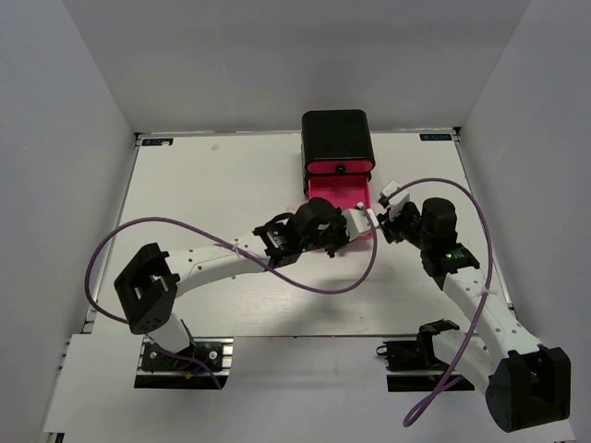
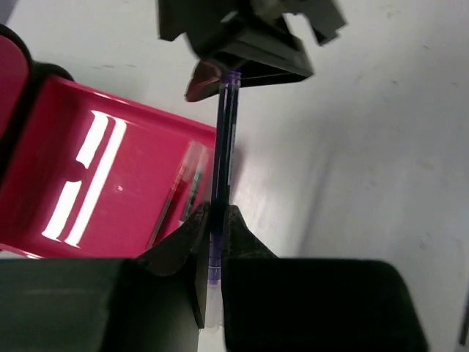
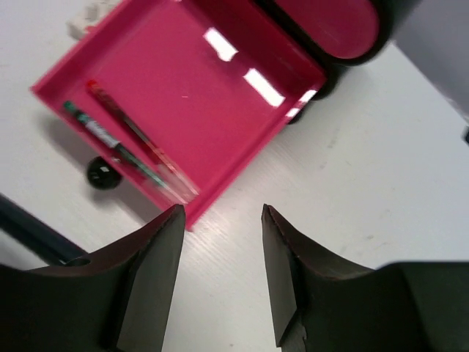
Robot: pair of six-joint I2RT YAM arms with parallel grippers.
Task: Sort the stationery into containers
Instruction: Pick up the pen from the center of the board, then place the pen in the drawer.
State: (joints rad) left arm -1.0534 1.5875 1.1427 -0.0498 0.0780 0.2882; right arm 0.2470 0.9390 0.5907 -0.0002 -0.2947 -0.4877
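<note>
My left gripper is shut on a dark blue pen. It holds the pen just off the front edge of the pulled-out pink drawer. The pen's far end reaches up to my right gripper. That gripper stands open above the bare table by the drawer's near corner, and the blue pen runs outside its left finger. A red pen and a green pen lie in the drawer. A small white block lies beyond the drawer.
The black cabinet stands at the back centre with a shut pink drawer above the open one. The open drawer's black knob sticks out at its front. Purple cables loop over both arms.
</note>
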